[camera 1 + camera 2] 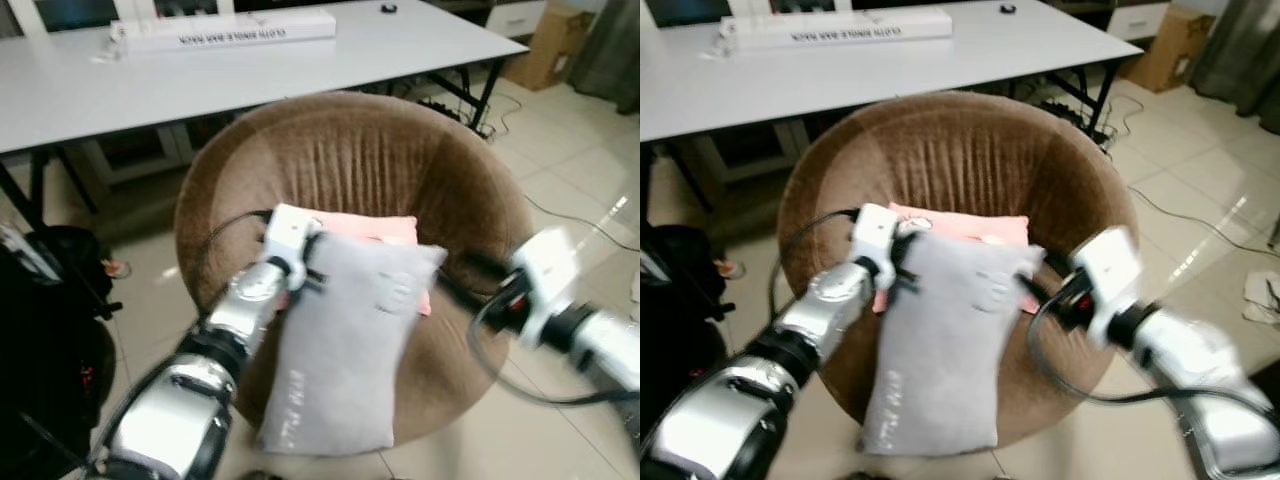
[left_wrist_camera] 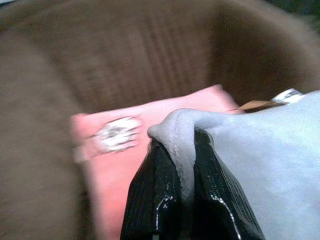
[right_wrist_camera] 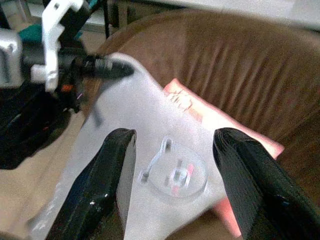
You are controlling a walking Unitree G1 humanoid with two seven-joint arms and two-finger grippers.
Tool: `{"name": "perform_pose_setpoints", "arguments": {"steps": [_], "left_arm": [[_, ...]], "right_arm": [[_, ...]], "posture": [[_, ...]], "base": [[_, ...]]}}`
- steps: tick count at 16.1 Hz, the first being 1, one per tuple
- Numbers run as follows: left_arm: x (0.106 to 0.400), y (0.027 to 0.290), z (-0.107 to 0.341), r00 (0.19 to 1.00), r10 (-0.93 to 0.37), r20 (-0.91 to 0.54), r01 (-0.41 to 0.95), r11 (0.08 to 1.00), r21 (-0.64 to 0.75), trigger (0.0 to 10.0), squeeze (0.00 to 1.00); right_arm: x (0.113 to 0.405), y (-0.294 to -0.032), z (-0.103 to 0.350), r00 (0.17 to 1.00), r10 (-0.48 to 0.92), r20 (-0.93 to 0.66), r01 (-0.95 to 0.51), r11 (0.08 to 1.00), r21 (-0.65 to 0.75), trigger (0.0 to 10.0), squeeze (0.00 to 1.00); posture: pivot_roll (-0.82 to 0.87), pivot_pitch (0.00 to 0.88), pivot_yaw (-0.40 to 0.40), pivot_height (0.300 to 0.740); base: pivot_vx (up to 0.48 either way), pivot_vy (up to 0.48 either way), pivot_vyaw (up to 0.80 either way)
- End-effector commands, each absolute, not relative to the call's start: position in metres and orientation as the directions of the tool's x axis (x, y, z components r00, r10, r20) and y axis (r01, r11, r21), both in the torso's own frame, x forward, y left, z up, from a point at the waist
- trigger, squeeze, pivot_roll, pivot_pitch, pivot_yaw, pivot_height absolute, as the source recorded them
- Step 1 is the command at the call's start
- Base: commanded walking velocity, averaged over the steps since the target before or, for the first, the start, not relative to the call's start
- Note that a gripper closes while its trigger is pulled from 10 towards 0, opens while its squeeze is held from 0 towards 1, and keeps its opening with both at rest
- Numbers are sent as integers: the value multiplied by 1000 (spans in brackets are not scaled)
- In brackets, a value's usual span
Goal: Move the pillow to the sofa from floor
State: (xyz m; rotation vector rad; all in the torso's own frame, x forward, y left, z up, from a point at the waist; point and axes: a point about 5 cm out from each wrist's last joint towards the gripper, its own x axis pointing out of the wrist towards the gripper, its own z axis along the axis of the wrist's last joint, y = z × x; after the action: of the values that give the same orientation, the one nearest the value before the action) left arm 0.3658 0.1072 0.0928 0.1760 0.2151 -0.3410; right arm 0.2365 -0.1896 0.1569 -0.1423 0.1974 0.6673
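Note:
A grey pillow [image 1: 345,340] hangs tilted over the front of a round brown sofa chair [image 1: 350,150], its lower end past the seat's front edge. My left gripper [image 1: 305,262] is shut on the pillow's upper left corner; in the left wrist view the grey cloth is pinched between the black fingers [image 2: 145,200]. A pink pillow [image 1: 370,228] lies on the seat behind it. My right gripper [image 3: 172,137] is open beside the grey pillow's upper right corner, fingers spread to either side of a printed round emblem [image 3: 177,175].
A long white table [image 1: 200,70] with a white box [image 1: 225,30] stands behind the sofa. A black bag [image 1: 40,330] sits at the left. A cardboard box [image 1: 548,45] and cables [image 1: 570,225] lie on the tiled floor at the right.

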Motion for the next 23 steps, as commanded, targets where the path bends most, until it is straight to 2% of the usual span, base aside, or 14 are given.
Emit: {"name": "perform_pose_setpoints", "arguments": {"steps": [1,4,5,7,8,10,19,21,22,23], "left_arm": [[378,113,115,955,-254,-153,285,930,233,10000,0],[382,138,117,981,-127,-147,172,919,354,10000,0],[382,146,115,984,-87,-154,140,913,382,10000,0],[379,146,108,975,-99,-197,169,908,384,10000,0],[379,145,106,974,-103,-202,176,905,388,10000,1000],[376,145,100,965,-108,-238,188,919,347,10000,1000],[381,158,111,978,-81,-192,145,927,346,10000,1000],[380,155,112,978,-119,-170,161,951,265,10000,1000],[378,153,109,974,-149,-168,185,957,221,10000,757],[375,150,107,970,-189,-155,215,962,168,10000,0]], "right_arm": [[233,-178,152,756,613,-231,-635,772,-33,10000,0],[232,-154,121,735,615,-285,-639,769,10,10000,0],[232,-137,109,711,637,-300,-661,750,24,10000,0],[235,-114,105,675,678,-292,-697,715,51,10000,0],[236,-111,105,673,680,-292,-699,713,52,10000,0],[236,-106,102,667,676,-313,-702,711,39,10000,0],[237,-107,98,688,651,-319,-680,732,27,10000,0],[242,-116,96,722,608,-331,-643,766,5,10000,0],[245,-122,94,743,574,-344,-615,788,-12,10000,0],[251,-133,93,793,501,-347,-542,840,-25,10000,0]], "posture": [[-154,91,-15,740],[-154,102,-10,740],[-148,107,-14,740],[-144,119,-16,740],[-144,119,-16,740],[-141,127,-24,740],[-126,111,-27,740],[-101,77,-18,740],[-92,58,-15,740],[-75,33,-8,740]], "base": [[0,0,0],[0,0,0],[0,0,0],[0,0,0],[0,0,0],[0,0,0],[0,0,0],[0,0,0],[0,0,0],[0,0,0]]}}
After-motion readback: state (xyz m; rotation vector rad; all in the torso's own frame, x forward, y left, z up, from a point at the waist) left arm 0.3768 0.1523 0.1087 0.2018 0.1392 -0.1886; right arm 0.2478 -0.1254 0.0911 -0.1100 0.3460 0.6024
